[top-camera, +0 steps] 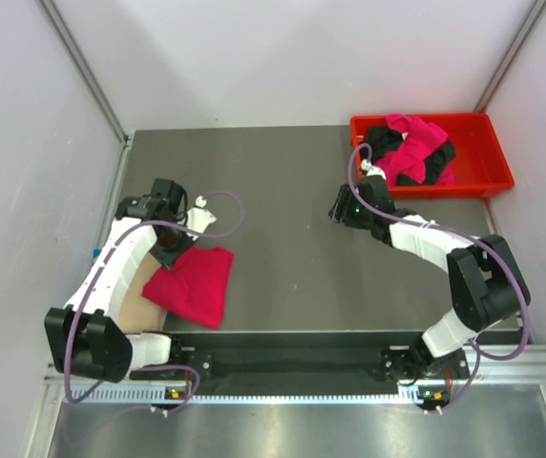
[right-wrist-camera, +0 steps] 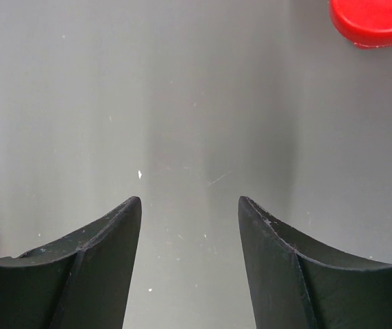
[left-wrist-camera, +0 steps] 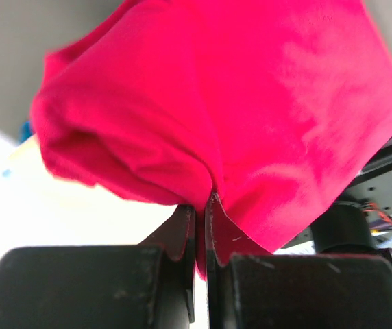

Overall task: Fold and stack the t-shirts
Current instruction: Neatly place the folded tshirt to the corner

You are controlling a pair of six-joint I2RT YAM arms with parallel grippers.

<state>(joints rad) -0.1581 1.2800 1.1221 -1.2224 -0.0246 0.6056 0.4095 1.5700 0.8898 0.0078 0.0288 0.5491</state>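
A folded magenta-pink t-shirt [top-camera: 197, 283] hangs from my left gripper at the table's near left, partly over a tan-beige t-shirt [top-camera: 141, 307] under the left arm. My left gripper [top-camera: 179, 250] is shut on the pink shirt's edge; in the left wrist view the pink cloth [left-wrist-camera: 251, 103] is pinched between the closed fingertips [left-wrist-camera: 201, 204]. My right gripper [top-camera: 340, 205] hovers over bare table near the middle, open and empty [right-wrist-camera: 189, 200]. More pink and black t-shirts [top-camera: 411, 150] are heaped in the red tray [top-camera: 488, 176].
The red tray stands at the back right corner; its corner shows in the right wrist view [right-wrist-camera: 374, 24]. Grey walls close in the table on the left, back and right. A black rail [top-camera: 292, 361] runs along the near edge.
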